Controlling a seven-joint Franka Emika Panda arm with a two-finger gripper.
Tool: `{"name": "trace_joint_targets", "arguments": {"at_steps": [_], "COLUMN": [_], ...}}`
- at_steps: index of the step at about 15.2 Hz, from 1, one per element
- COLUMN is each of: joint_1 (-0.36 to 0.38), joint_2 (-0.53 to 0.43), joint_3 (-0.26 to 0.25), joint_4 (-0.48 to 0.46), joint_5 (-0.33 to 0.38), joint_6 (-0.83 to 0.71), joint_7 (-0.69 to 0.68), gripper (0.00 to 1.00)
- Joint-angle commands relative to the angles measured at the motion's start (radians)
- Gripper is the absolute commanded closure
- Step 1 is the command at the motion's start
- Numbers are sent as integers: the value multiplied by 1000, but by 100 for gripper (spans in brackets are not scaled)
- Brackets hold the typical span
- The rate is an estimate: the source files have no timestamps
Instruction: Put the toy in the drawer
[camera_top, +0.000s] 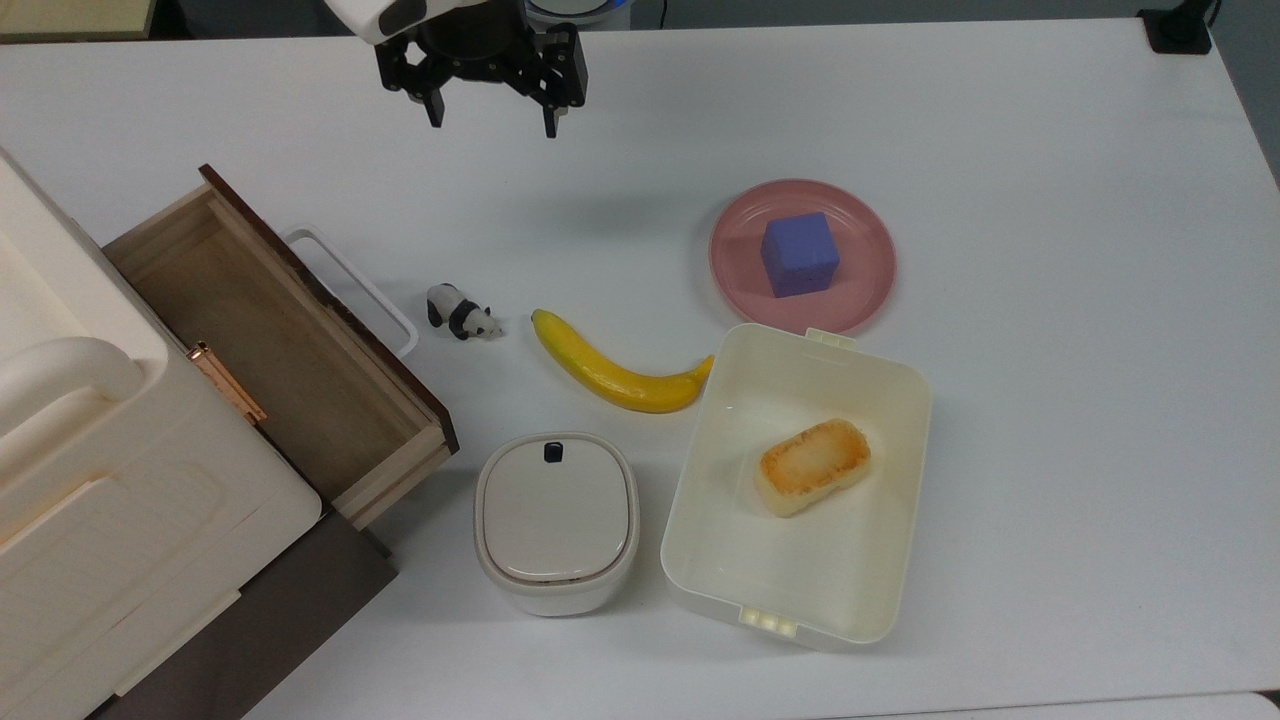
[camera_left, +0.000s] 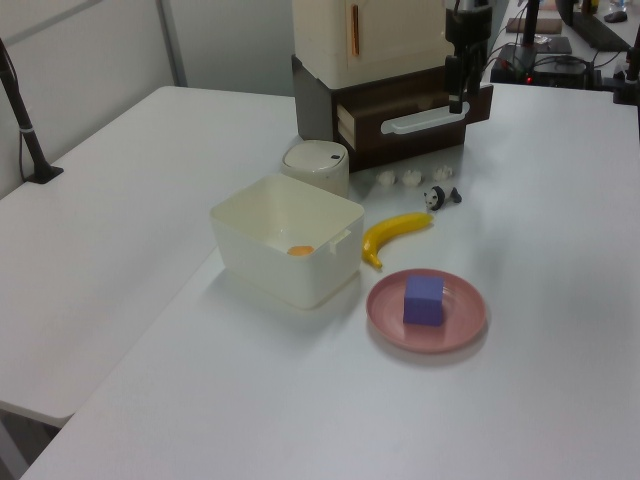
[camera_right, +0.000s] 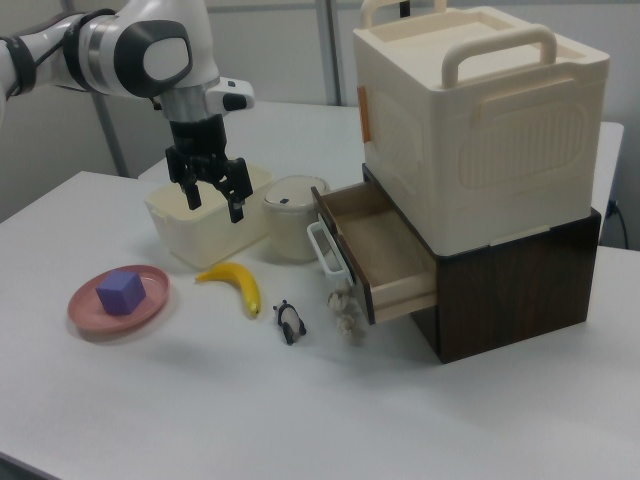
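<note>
White worktop, carrying all items. Hand: hanging above the worktop at the top view's upper edge, fingers spread apart, gripping nothing. Toy: panda figurine, standing on the worktop well below the hand in the top view, just beside the drawer's white handle. Drawer: sitting pulled open, interior bare. Banana: lying just beside the toy on the top view's right, its tip touching the cream tub.

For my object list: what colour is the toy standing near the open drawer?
The toy is black and white, a panda pattern; the top view shows it best.
</note>
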Motion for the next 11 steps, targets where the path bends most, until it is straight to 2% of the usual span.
{"name": "trace_joint_targets", "arguments": {"at_steps": [1, 11], "joint_1": [7, 5], "joint_2": [8, 11], "joint_3": [-9, -16], "joint_4": [-3, 5], "joint_5": [-14, -14], "joint_6": [-22, -31], "joint_7": [-18, -40], "gripper": [0, 0]}}
